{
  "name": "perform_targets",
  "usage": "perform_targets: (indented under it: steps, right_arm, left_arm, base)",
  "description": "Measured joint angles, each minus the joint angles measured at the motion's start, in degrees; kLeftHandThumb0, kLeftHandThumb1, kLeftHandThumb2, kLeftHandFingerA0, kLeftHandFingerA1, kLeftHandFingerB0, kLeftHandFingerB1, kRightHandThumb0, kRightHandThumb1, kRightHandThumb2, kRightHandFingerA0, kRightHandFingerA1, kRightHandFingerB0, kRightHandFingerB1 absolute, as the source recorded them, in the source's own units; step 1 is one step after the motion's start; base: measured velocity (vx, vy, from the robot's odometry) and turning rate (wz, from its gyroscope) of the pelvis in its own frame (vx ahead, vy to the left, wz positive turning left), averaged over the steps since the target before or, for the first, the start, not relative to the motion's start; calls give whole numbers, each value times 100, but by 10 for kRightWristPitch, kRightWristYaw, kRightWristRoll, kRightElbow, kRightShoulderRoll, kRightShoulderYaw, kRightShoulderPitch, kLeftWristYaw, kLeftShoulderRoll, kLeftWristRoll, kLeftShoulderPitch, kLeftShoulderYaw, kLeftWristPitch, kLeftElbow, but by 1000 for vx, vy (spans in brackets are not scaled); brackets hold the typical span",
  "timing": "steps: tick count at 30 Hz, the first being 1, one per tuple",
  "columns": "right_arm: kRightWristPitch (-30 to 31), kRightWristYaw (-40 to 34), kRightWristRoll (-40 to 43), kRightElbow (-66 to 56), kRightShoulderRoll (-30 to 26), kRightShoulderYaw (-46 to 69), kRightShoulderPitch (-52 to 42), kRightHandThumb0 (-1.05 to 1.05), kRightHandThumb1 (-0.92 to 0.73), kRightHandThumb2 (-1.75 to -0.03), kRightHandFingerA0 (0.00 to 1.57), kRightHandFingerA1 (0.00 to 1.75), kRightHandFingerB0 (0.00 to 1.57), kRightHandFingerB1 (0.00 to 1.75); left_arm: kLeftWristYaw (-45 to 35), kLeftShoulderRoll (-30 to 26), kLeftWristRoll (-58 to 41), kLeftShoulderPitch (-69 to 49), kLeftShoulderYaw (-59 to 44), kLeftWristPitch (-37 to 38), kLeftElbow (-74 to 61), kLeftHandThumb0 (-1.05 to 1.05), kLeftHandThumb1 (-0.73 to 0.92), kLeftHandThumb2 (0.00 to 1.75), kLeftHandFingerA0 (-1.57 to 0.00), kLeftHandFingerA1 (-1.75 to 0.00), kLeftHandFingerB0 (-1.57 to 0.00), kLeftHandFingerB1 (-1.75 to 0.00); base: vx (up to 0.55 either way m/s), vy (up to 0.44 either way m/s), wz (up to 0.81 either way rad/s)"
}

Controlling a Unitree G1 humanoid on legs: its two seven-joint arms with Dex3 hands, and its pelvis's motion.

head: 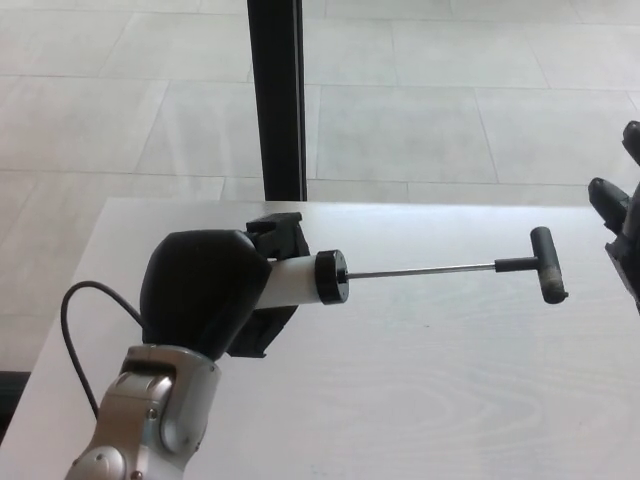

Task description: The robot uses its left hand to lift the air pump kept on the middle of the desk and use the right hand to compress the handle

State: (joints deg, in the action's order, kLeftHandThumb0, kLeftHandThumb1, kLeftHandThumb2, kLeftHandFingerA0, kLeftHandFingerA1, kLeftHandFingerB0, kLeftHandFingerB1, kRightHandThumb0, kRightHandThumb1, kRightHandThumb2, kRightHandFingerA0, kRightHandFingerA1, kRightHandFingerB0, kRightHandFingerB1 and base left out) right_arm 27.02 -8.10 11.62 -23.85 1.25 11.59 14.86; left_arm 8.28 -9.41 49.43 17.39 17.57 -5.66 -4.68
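Pump (300, 280) lifted off table (450, 400), gripped in left hand (205, 290). Handle (545, 265) extended, uncompressed; right hand (620, 235) apart at right, grip state unclear.

Bright, even daylight. Desk (420, 380) washed pale, strong glare band along far edge, wood grain faint. Floor tiles (420, 120) beyond soft, low contrast. Shadows weak and diffuse. Left hand (205, 295) reads as near-featureless black, detail crushed. Right hand (622, 235) cropped at frame edge, slightly soft. Overall mild blur, compression noise.
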Motion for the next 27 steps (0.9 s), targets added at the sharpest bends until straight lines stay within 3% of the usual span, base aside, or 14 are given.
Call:
perform_targets:
  steps: [10, 21, 22, 24, 25, 27]
  right_arm:
    - [6, -7, -6, 8, 18, -27, 6, -58, -92, -70, 15, 38, 16, 37]
    - [-48, -31, -26, 53, 82, -48, -6, -59, -92, -70, 23, 37, 24, 38]
    - [-55, -34, -28, 57, 88, -48, -8, -60, -92, -70, 24, 37, 24, 38]
    - [-72, -39, -32, 64, 102, -49, -11, -60, -92, -70, 24, 37, 24, 38]
    - [-80, -42, -34, 69, 106, -50, -12, -59, -92, -71, 25, 38, 25, 38]
    - [-95, -46, -36, 76, 106, -52, -12, -59, -92, -72, 24, 38, 25, 38]
  left_arm:
    - [-5, 2, 12, 5, 11, -9, 6, -19, 47, 120, -88, -175, -78, -156]
    - [-4, 19, 10, 10, 5, -15, 10, -19, 44, 128, -90, -175, -77, -160]
    - [-4, 21, 10, 10, 3, -16, 10, -24, 44, 119, -121, -142, -103, -130]
    - [0, 25, 9, 11, -2, -16, 13, -23, 44, 119, -119, -141, -103, -130]
    - [3, 28, 8, 11, -4, -16, 13, -17, 42, 128, -90, -175, -79, -160]
    - [8, 35, 8, 18, -4, -16, 20, -18, 39, 135, -92, -175, -82, -159]
  base:
    - [0, 0, 0]
    - [0, 0, 0]
    - [0, 0, 0]
    - [0, 0, 0]
    - [0, 0, 0]
    - [0, 0, 0]
